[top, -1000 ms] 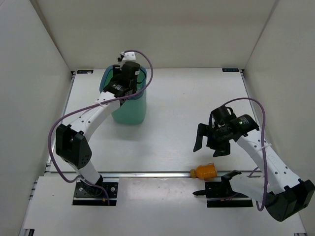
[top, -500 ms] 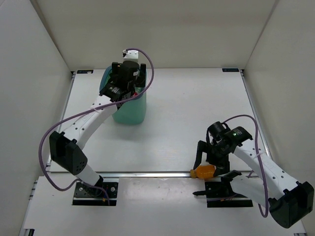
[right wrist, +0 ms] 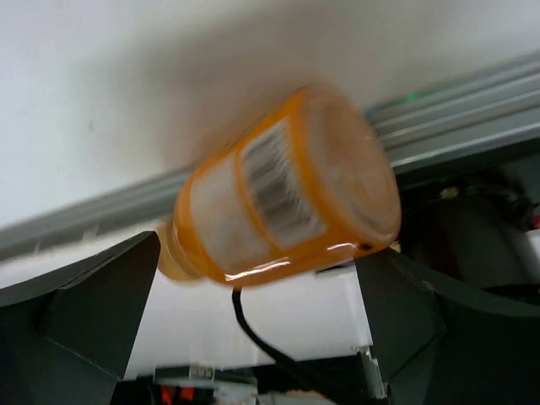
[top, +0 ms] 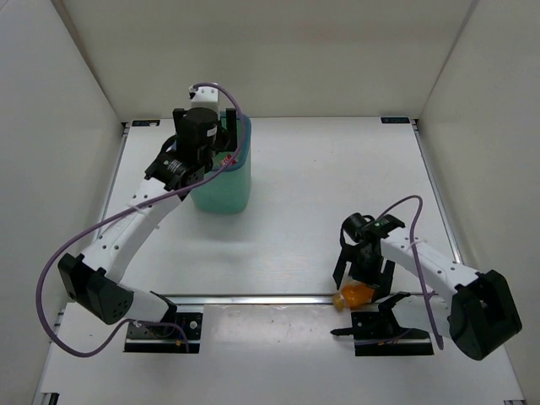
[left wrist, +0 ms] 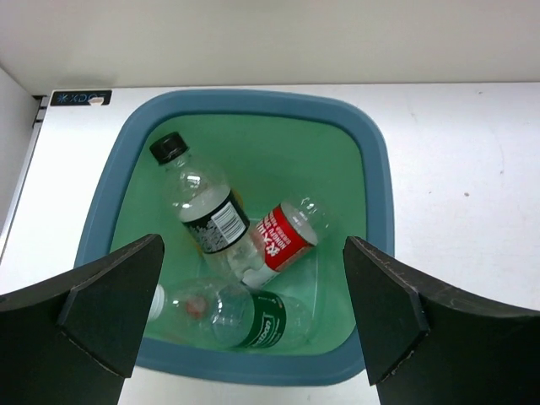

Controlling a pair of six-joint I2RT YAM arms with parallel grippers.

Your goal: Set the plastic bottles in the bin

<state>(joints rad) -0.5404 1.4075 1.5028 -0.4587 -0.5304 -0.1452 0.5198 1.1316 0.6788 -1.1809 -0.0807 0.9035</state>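
Observation:
The teal bin point(top: 224, 191) stands at the back left of the table. In the left wrist view, three clear plastic bottles lie inside the bin point(left wrist: 376, 177): one with a dark label point(left wrist: 205, 207), one with a red label point(left wrist: 283, 236) and one with a green label point(left wrist: 250, 317). My left gripper point(left wrist: 253, 253) hangs open above the bin with nothing between its fingers. A stubby orange bottle point(top: 353, 295) lies on its side at the table's near edge. My right gripper point(top: 363, 280) is open, with a finger on either side of the orange bottle point(right wrist: 283, 198).
An aluminium rail point(top: 253, 297) runs along the near edge under the orange bottle. The right arm's base plate point(top: 384, 325) and a black cable point(right wrist: 253, 329) lie just below it. White walls enclose the table on three sides.
My left gripper has opened over the bin and shifted slightly left. The right gripper has dropped toward the near edge and now straddles the orange bottle.

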